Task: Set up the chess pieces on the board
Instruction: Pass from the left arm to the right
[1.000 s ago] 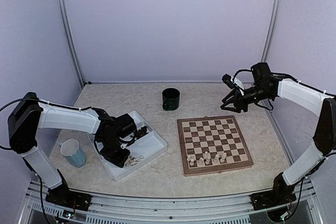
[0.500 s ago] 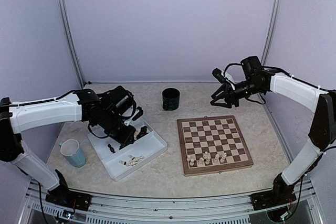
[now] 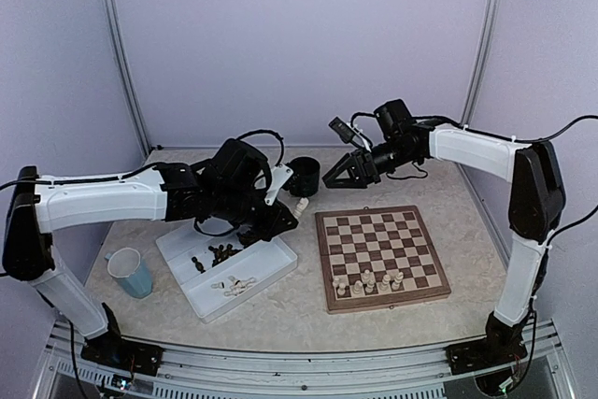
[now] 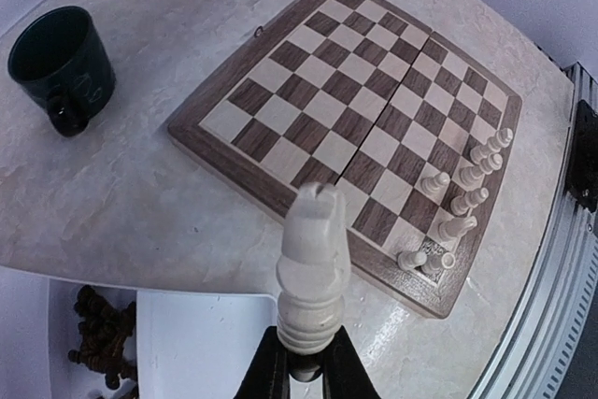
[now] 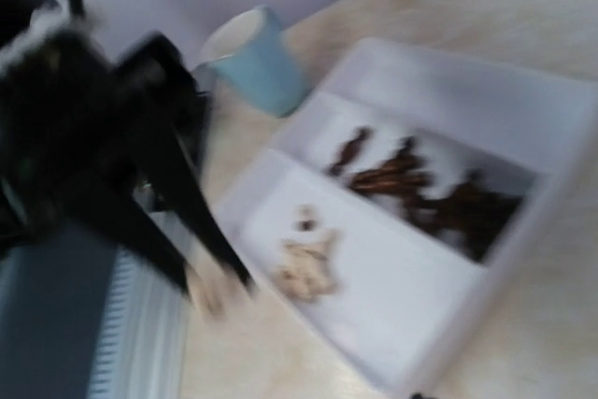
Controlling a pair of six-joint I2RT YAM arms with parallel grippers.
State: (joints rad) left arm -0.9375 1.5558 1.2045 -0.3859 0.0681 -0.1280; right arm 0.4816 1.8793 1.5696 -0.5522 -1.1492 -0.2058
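My left gripper is shut on a cream knight and holds it above the table between the white tray and the board. In the left wrist view the knight stands upright in the jaws, with the board beyond it. Several cream pieces stand on the board's near rows. Dark pieces and cream pieces lie in the tray. My right gripper is open and empty, in the air behind the board's far left corner.
A dark green cup stands behind the board, close to both grippers. A light blue cup stands left of the tray. The right wrist view is blurred and shows the tray and the blue cup.
My left gripper rose from the tray with the cream knight and swung right toward the board. My right arm swung left along the back, toward the dark cup.
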